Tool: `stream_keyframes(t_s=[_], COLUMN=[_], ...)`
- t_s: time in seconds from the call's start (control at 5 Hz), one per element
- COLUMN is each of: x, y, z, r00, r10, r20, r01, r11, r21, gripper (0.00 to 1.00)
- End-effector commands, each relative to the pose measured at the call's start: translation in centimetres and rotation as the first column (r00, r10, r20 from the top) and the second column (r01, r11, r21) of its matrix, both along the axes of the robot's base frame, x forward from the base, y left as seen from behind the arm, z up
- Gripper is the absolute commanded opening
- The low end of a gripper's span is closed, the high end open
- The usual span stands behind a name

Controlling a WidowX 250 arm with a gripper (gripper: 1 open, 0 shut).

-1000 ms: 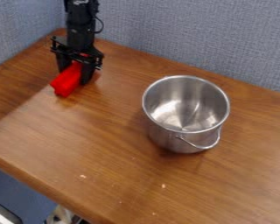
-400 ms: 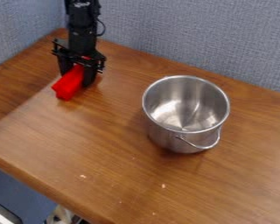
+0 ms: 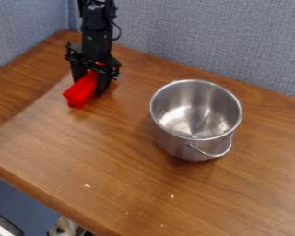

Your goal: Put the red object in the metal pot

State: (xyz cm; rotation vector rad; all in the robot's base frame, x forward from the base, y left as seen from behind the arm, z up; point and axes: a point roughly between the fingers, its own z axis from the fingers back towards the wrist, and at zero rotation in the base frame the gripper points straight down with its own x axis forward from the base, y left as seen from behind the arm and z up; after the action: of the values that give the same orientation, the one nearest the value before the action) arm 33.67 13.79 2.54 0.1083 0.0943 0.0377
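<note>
The red object [image 3: 80,91] is a bright red block, tilted, with its upper end between the black fingers of my gripper [image 3: 93,77]. The gripper is shut on it, over the back left part of the wooden table [image 3: 100,166]. The block's lower end hangs just above the wood or rests lightly on it; I cannot tell which. The metal pot [image 3: 195,118] stands upright to the right of the gripper, shiny and empty inside, its wire handle hanging below the near rim. A gap of bare wood separates pot and block.
A blue-grey fabric wall [image 3: 212,32] rises behind the table. The table's front edge drops off to the floor.
The gripper and the red block have shifted a little to the right, toward the pot. The pot has not moved.
</note>
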Motion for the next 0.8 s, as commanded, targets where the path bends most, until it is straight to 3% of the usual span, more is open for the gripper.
stream_keyframes(t_s=[0.0,0.6], x=[0.1,-0.6], y=[1.7,0.5], z=[3.9,5.5], r00=[0.998,0.996], r10=[-0.017,-0.042], r20=[0.068,0.074], r01=[0.015,0.040], r11=[0.999,0.999], r21=[0.028,0.023], gripper=[0.00,0.00])
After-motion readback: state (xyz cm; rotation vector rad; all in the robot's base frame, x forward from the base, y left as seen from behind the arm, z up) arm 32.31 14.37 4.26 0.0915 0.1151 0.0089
